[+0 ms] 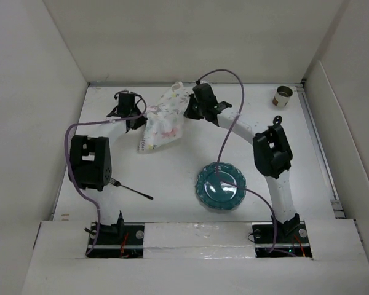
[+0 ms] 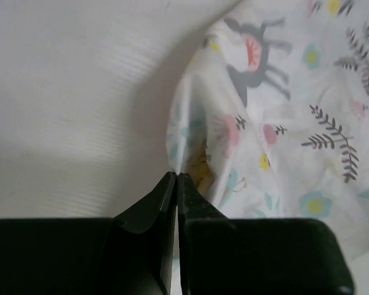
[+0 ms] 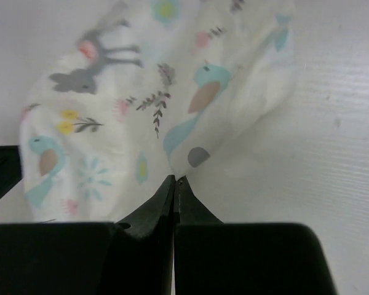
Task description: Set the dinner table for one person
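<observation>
Top external: left gripper (image 1: pixel 140 118) and right gripper (image 1: pixel 186 113) pinch the crumpled placemat (image 1: pixel 163 128) far centre; plate (image 1: pixel 220 186), fork (image 1: pixel 133 190), cup (image 1: pixel 283 95) unarranged.

A crumpled white placemat (image 1: pixel 163 123) printed with pastel deer, birds and leafy sprigs hangs bunched and partly lifted towards the far side. A teal plate (image 1: pixel 220 186) with a scalloped rim sits nearer, right of centre on the bench (image 1: pixel 172 169). A dark-handled fork (image 1: pixel 130 188) lies well to its left. A small tan cup (image 1: pixel 284 96) stands in the far right corner.
</observation>
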`<state>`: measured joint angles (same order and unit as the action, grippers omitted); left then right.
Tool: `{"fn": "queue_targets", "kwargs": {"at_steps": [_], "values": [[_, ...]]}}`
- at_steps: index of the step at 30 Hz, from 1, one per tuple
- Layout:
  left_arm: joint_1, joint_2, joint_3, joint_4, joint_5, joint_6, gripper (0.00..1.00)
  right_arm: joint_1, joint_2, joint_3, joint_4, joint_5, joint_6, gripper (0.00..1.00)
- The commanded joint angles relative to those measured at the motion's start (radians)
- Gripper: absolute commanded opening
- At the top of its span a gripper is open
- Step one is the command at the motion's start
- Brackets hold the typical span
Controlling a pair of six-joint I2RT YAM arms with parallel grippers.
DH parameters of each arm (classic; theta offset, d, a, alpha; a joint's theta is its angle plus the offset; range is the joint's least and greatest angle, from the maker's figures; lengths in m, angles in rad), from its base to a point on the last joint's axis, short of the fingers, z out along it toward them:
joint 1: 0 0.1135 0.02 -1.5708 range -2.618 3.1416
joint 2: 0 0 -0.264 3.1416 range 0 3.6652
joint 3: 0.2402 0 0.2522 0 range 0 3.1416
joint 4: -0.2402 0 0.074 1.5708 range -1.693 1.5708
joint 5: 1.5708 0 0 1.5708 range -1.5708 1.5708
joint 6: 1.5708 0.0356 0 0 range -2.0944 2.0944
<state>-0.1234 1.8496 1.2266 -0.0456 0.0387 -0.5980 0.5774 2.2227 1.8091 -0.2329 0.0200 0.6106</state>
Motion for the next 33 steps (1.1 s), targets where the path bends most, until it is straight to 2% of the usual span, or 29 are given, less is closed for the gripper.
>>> {"fn": "queue_targets", "kwargs": {"at_steps": [1,3,7,10,13,14,15,16,17,18,21,22,23,25,26,27,28,30,33], "values": [[-0.001,-0.197,0.083,-0.006,-0.029,0.052,0.00,0.009,-0.246,0.056,-0.002,0.071,-0.150,0.00],[-0.001,-0.305,0.099,-0.043,-0.071,0.066,0.00,0.009,-0.303,0.070,-0.070,0.060,-0.208,0.00],[-0.024,-0.522,0.070,-0.095,-0.068,0.075,0.00,-0.025,-0.416,0.116,-0.167,0.025,-0.259,0.00],[-0.053,-0.601,0.042,-0.112,-0.092,0.075,0.00,-0.074,-0.407,0.151,-0.195,-0.006,-0.278,0.00],[-0.073,-0.667,-0.025,-0.109,-0.060,0.053,0.00,-0.166,-0.316,0.188,-0.215,0.021,-0.285,0.00],[-0.073,-0.668,-0.039,-0.105,-0.045,0.053,0.23,-0.189,-0.278,0.209,-0.227,0.031,-0.285,0.06],[-0.073,-0.656,-0.050,-0.128,0.013,0.056,0.35,-0.235,-0.203,0.240,-0.264,0.046,-0.264,0.33],[-0.073,-0.641,-0.064,-0.146,0.035,0.055,0.43,-0.257,-0.169,0.309,-0.282,0.052,-0.249,0.47],[-0.073,-0.606,-0.075,-0.161,0.059,0.056,0.57,-0.277,-0.141,0.341,-0.298,0.049,-0.233,0.60],[-0.073,-0.592,-0.091,-0.172,0.091,0.061,0.61,-0.295,-0.091,0.381,-0.349,0.019,-0.210,0.72],[-0.073,-0.593,-0.159,-0.180,0.040,0.067,0.65,-0.321,-0.095,0.408,-0.369,-0.050,-0.209,0.78],[-0.073,-0.604,-0.189,-0.172,0.014,0.067,0.65,-0.321,-0.153,0.366,-0.352,-0.052,-0.213,0.78],[-0.073,-0.625,-0.202,-0.171,-0.014,0.067,0.64,-0.321,-0.196,0.240,-0.306,-0.048,-0.224,0.78],[-0.073,-0.635,-0.223,-0.166,-0.095,0.079,0.64,-0.307,-0.343,0.072,-0.251,-0.031,-0.232,0.65],[-0.073,-0.630,-0.233,-0.165,-0.146,0.079,0.63,-0.295,-0.394,-0.111,-0.173,-0.043,-0.232,0.51],[-0.073,-0.626,-0.242,-0.162,-0.164,0.079,0.63,-0.283,-0.438,-0.196,-0.145,-0.061,-0.229,0.14],[-0.046,-0.616,-0.262,-0.155,-0.165,0.075,0.63,-0.283,-0.480,-0.265,-0.132,-0.060,-0.221,0.02],[-0.016,-0.564,-0.282,-0.114,-0.123,0.051,0.63,-0.274,-0.583,-0.434,-0.112,-0.049,-0.209,0.00],[-0.007,-0.462,-0.291,-0.067,-0.068,0.014,0.63,-0.265,-0.681,-0.548,-0.150,-0.044,-0.207,0.00]]}}
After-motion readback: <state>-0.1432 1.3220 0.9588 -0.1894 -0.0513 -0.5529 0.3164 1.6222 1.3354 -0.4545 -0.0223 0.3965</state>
